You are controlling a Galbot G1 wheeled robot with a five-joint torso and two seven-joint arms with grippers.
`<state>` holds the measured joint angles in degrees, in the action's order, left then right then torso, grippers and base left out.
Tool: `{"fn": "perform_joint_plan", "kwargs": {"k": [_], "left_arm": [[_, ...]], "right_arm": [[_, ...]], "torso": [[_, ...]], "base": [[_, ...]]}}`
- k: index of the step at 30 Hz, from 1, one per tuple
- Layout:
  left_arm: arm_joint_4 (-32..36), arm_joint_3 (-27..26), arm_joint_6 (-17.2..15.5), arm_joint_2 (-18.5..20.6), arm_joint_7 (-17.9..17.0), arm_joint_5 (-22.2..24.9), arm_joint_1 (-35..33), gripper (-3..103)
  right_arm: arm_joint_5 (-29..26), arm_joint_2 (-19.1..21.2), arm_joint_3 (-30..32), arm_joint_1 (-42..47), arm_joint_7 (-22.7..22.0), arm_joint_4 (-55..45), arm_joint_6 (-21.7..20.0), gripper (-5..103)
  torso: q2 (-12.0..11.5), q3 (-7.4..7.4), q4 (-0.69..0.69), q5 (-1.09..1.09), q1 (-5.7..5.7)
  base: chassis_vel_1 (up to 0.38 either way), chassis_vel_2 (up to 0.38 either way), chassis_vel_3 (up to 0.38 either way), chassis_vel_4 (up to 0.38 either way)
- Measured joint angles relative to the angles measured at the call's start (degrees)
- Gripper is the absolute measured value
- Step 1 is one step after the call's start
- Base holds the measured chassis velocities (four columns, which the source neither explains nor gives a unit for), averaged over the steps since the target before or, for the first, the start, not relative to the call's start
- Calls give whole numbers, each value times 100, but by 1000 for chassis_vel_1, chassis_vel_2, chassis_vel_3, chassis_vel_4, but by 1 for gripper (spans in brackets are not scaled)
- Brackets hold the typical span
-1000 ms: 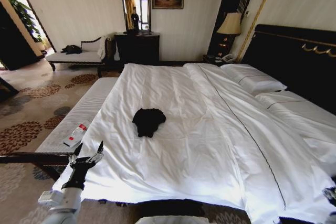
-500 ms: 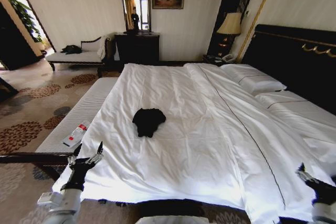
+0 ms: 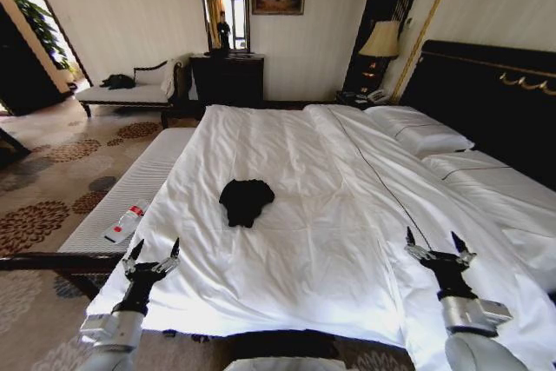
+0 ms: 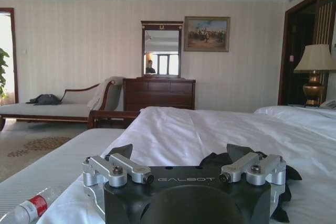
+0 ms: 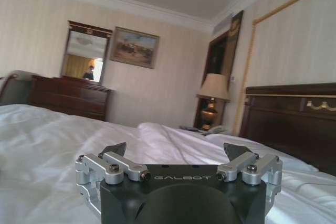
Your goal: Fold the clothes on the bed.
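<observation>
Bed point(image 3: 347, 215) made, white duvet flat. Shirt point(image 3: 246, 201) lies crumpled mid-bed, left of centre, unfolded and untouched; all folding left to do. Left gripper point(image 3: 153, 255) and right gripper point(image 3: 437, 248) hover at the near edge, jaws spread, empty, well short of it.

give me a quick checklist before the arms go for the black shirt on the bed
1. Left pincer open: ok, fingers spread above the near left edge of the bed.
2. Right pincer open: ok, raised over the near right part of the duvet.
3. Both pincers empty: ok.
4. Black T-shirt in sight: ok, bunched in a heap mid-bed, ahead of both pincers.
5. Shirt spread flat for folding: not ok.
6. Bottle on the bench away from the shirt: ok.
</observation>
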<state>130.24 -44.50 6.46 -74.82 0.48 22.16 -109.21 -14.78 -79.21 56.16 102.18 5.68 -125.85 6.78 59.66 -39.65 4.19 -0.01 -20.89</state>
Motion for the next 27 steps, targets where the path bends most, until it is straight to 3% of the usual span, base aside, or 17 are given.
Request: {"fn": "perform_joint_plan", "kwargs": {"k": [8, 27], "left_arm": [[62, 45, 2, -17, 12, 26, -16, 100], [70, -3, 9, -41, 11, 57, -59, 100]], "right_arm": [[247, -128, -393, 202, 105, -212, -37, 100], [583, -227, -270, 109, -131, -64, -43, 100]], "torso": [[0, 1, 0, 0, 0], [0, 1, 0, 1, 0]], "base": [[0, 0, 0, 0], [1, 2, -3, -2]]}}
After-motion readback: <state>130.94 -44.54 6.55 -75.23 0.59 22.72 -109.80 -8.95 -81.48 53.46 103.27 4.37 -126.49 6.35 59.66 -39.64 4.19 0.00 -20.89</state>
